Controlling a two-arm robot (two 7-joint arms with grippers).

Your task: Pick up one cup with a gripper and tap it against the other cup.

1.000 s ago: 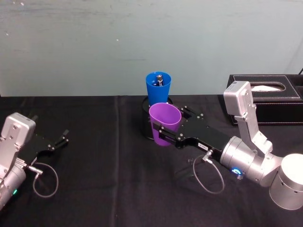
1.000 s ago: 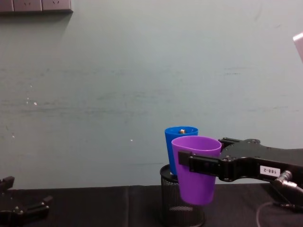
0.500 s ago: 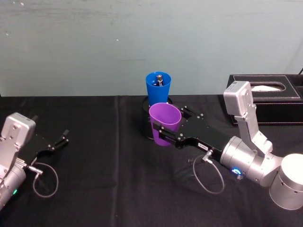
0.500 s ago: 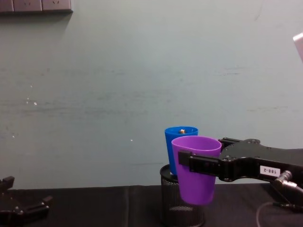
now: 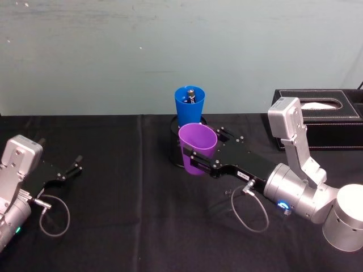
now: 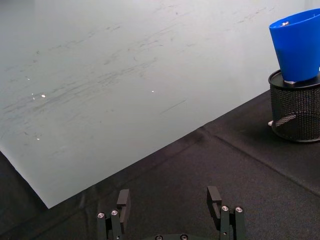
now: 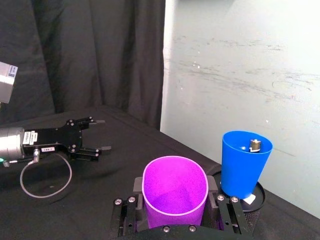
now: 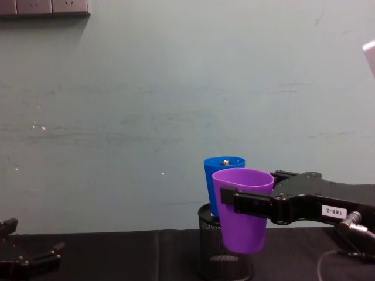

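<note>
My right gripper [image 5: 195, 157] is shut on the purple cup [image 5: 197, 148], holding it upright above the table; the cup [image 8: 243, 209] hangs just in front of the blue cup [image 8: 223, 182]. The blue cup [image 5: 189, 106] stands on top of a black mesh holder [image 8: 225, 252] and has a small metal piece inside it. In the right wrist view the purple cup [image 7: 175, 192] sits between the black fingers [image 7: 126, 216], with the blue cup [image 7: 246, 162] close beside it. My left gripper [image 5: 74, 168] rests open low at the table's left [image 6: 170, 202].
A black tissue box [image 5: 317, 118] stands at the back right. The table wears a black cloth [image 5: 130, 215], with a pale wall behind. A grey cable loop [image 5: 55, 218] hangs off the left arm and another [image 5: 249, 209] off the right.
</note>
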